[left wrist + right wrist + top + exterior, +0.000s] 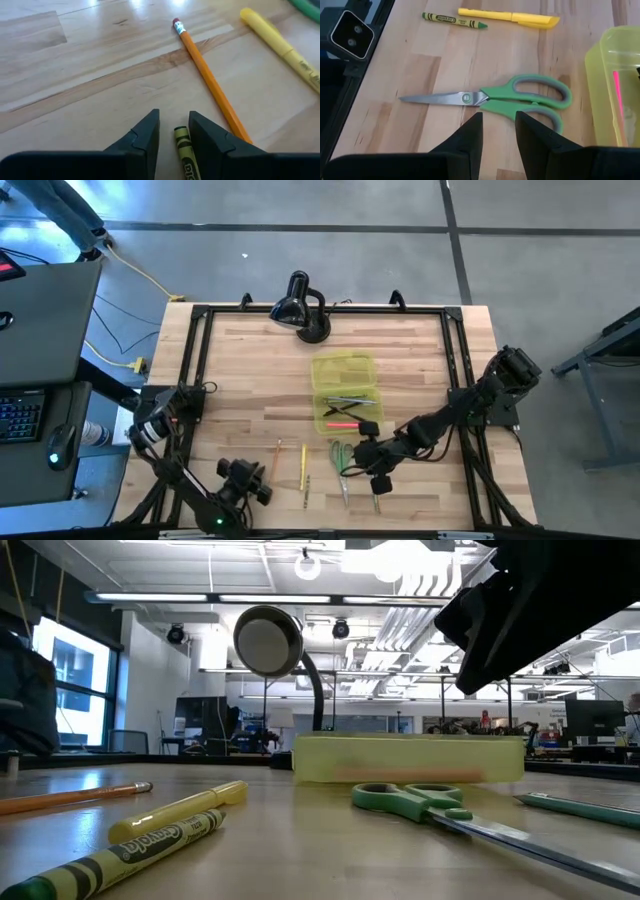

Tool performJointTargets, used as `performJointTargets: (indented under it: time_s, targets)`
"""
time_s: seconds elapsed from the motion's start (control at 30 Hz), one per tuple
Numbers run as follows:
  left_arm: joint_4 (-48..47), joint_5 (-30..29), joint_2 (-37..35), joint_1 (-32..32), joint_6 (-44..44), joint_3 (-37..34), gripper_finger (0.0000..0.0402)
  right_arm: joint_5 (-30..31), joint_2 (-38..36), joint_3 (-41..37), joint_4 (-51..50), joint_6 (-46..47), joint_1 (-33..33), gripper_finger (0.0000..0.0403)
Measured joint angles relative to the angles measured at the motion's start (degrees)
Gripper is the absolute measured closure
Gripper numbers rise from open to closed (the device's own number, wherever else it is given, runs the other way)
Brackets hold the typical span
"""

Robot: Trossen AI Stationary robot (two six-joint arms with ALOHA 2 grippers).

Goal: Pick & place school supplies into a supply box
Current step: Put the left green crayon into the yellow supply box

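Scissors (490, 98) flat, blades away from supply box (612, 90)

- This is looking like a robotics lab or open workshop hall, not a home.
- A butcher-block wooden table (260, 360) is sitting inside a black metal frame (196, 350) on a bare grey concrete floor (300, 205).
- Long fluorescent ceiling lights (160, 598) are glowing over distant benches and screens.
- A dark desk with a black keyboard (20, 418) is standing alongside.
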Motion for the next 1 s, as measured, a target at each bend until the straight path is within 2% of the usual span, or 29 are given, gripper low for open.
performJointTargets:
  time_s: [0.33,0.43,0.57,0.6,0.8,1.0]
  targets:
    - [-0.9,2.0,0.1,0.0,1.7,1.0,0.0269,0.0,0.0,0.0,0.0,-0.9,0.0,0.0308]
    - [-0.5,0.2,0.1,-0.2,1.4,0.6,0.0301,0.0,0.0,0.0,0.0,-2.2,0.0,0.0308]
    - [-0.9,-1.8,0.2,-0.4,0.1,1.2,0.0374,0.1,0.0,0.0,0.0,-2.4,0.0,0.0308]
    - [-1.1,-1.8,0.2,-0.4,0.0,1.4,0.0378,0.1,0.0,0.0,0.0,-2.4,0.0,0.0308]
    - [-3.7,-1.7,0.3,0.2,-1.4,2.8,0.0358,0.2,0.0,0.0,0.0,-2.4,0.0,0.0308]
    - [-8.9,-5.7,0.6,2.4,-1.4,4.6,0.0377,0.2,0.0,0.0,1.3,-2.4,0.0,0.0308]
